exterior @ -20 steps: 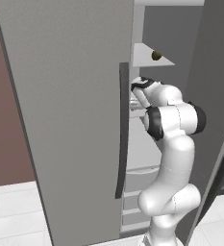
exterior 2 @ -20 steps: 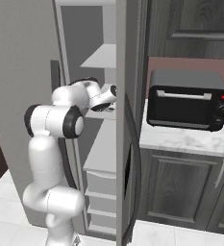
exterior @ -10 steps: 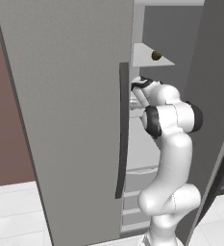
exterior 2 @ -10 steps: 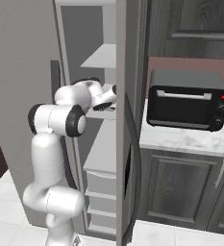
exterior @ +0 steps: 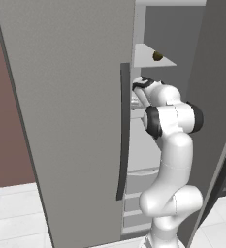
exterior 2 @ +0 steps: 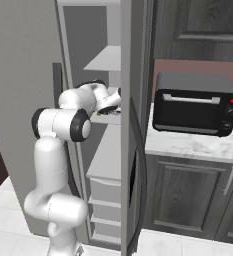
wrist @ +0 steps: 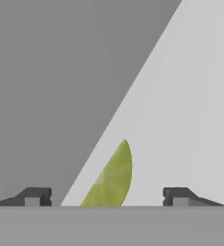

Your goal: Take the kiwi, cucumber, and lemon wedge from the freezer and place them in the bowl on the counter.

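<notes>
- Black toaster oven [exterior 2: 195, 110] with a glass door and a steel bar handle.
- Reddish-brown wall [exterior: 5, 116].
- White tiled floor [exterior: 15, 218].

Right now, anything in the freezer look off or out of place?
Nothing stands out. The lemon wedge lies on a pale shelf between the open gripper tips, not gripped. The kiwi sits on a higher shelf. Freezer door open, nothing spilled or damaged.
</notes>
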{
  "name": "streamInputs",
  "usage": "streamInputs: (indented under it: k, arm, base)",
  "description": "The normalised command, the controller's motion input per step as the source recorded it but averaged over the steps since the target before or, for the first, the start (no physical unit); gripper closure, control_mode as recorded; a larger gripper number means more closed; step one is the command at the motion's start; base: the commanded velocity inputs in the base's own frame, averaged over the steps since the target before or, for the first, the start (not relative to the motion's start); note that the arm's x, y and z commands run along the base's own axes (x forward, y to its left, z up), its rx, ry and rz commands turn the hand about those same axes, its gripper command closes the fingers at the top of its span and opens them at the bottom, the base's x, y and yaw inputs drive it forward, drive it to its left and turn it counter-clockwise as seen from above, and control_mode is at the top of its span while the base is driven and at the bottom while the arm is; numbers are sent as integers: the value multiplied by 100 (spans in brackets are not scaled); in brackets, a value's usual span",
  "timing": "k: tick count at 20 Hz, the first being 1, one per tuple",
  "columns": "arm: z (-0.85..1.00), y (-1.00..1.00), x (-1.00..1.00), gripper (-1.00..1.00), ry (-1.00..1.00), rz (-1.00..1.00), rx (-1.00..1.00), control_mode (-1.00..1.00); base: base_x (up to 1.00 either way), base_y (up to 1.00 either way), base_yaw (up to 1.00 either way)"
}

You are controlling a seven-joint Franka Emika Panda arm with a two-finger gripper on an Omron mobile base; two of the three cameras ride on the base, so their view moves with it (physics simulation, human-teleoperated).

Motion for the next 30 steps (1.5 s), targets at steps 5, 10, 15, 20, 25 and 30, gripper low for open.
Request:
streamInputs:
  k: [5, 10, 15, 20, 25, 30]
  arm:
    - [-17, 1, -5, -100, 0, 1, 0, -100]
    - [-23, 17, 0, 100, 0, 0, 0, -100]
    - [-18, 8, -1, 100, 1, 0, 0, -100]
    - [-15, 5, -15, 100, 0, 0, -1, -100]
    - [-1, 0, -29, 100, 0, 0, 0, -100]
    - [0, 0, -33, 100, -3, 0, 0, -100]
  base:
    - [0, 0, 0]
    - [0, 0, 0]
    - [0, 0, 0]
    - [0, 0, 0]
    - [0, 0, 0]
    - [0, 0, 0]
